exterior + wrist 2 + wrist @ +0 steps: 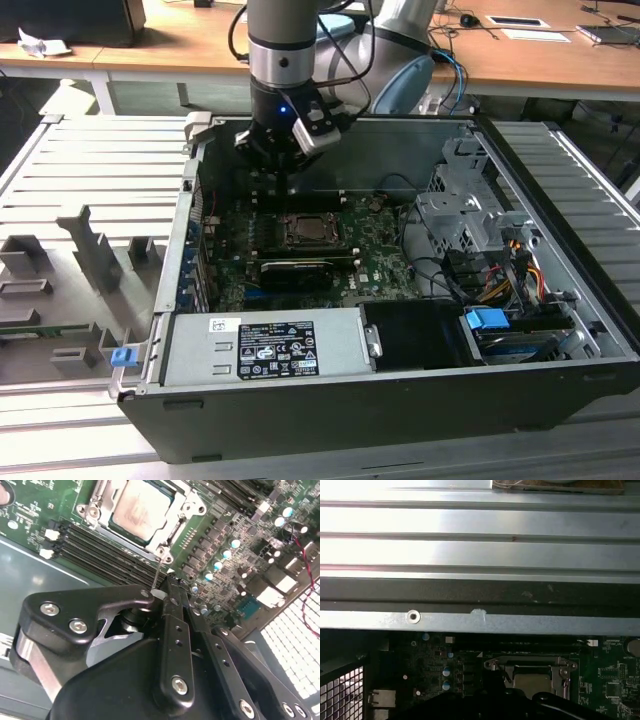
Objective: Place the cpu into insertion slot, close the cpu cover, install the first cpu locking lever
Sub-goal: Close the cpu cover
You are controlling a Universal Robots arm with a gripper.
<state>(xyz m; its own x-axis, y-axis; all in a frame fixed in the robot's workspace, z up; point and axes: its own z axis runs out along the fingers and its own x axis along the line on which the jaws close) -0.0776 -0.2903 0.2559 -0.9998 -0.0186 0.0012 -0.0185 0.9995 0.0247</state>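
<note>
Gripper, fingers clamped together on the thin locking lever at the closed cpu cover corner, cpu seated; case wall close beside.

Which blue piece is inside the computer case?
The bigger blue piece beside the coloured cables, at the exterior view's right. The small blue clip sits outside the case.

The cpu sits in its socket, with the cpu cover closed over it. The tool is pinched on the thin locking lever just beside the socket.
</note>
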